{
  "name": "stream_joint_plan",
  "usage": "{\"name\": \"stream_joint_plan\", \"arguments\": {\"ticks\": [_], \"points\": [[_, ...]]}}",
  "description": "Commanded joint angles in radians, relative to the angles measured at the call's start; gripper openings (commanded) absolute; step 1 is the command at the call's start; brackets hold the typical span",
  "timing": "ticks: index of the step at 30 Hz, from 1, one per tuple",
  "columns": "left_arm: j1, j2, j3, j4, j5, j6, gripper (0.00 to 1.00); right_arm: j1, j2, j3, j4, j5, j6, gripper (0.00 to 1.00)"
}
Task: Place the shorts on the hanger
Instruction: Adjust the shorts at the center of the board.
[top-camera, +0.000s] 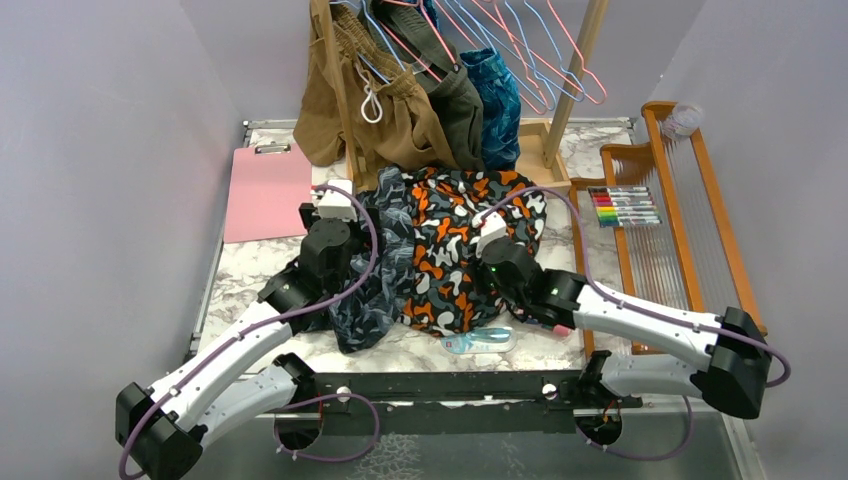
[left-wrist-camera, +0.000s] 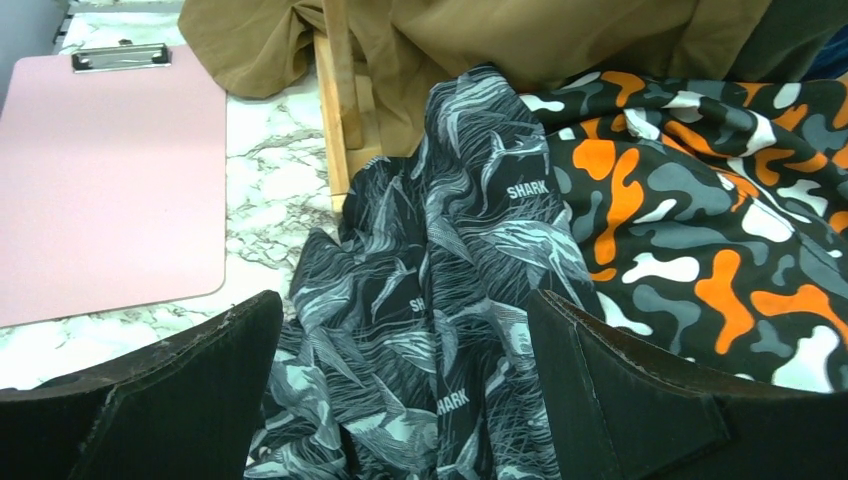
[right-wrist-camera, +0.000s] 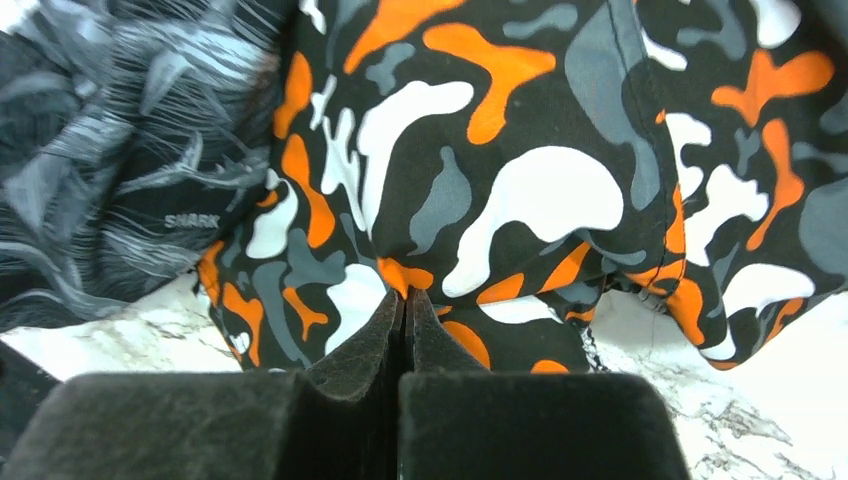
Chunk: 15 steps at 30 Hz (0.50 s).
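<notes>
A white marble-patterned table (top-camera: 250, 275) fills the middle of the top view. At the upper centre a wooden rack (top-camera: 575, 70) holds hanging clothes, the biggest a brown garment (top-camera: 400, 120) whose hem reaches the tabletop. Along the right side lies a long wooden frame (top-camera: 690, 220) strung with fine threads.

The shorts (top-camera: 455, 250), dark with orange, white and grey blobs, lie spread flat at the centre of the table, just below the hanging clothes. Touching them on the left and overlapping their edge is a second pair of dark shorts (top-camera: 375, 290) with a grey leafy print and the word SHARK. A pink clipboard (top-camera: 268, 192) lies flat in the upper left of the table, apart from the clothes.

The right gripper (right-wrist-camera: 405, 300) reaches in from the lower right. Its jaws are pressed together at the near edge of the shorts, where the cloth puckers into the tips, so they are pinching a small fold. The left gripper (left-wrist-camera: 400, 330) hangs over the grey-print shorts with its jaws spread wide, holding nothing.

A row of coloured markers (top-camera: 625, 207) sits beside the frame at centre right. A flat clear plastic package with a blue item in it lies at the table's near edge, below the shorts.

The hanger (top-camera: 598, 90), thin pink wire, hangs among light-blue ones on the rack at the top, well apart from the shorts.
</notes>
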Motion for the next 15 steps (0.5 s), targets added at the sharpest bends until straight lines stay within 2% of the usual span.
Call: {"name": "stream_joint_plan", "arguments": {"ticks": [1, 8, 15], "points": [[-0.002, 0.002, 0.014, -0.006, -0.086, 0.014, 0.94, -0.001, -0.094, 0.072, -0.015, -0.038, -0.064, 0.01], [-0.011, 0.050, 0.011, -0.018, -0.158, -0.008, 0.94, -0.001, -0.163, 0.104, -0.064, -0.040, -0.023, 0.01], [-0.027, 0.017, -0.041, 0.043, -0.151, -0.002, 0.94, 0.000, -0.191, 0.149, -0.159, -0.038, 0.021, 0.01]]}}
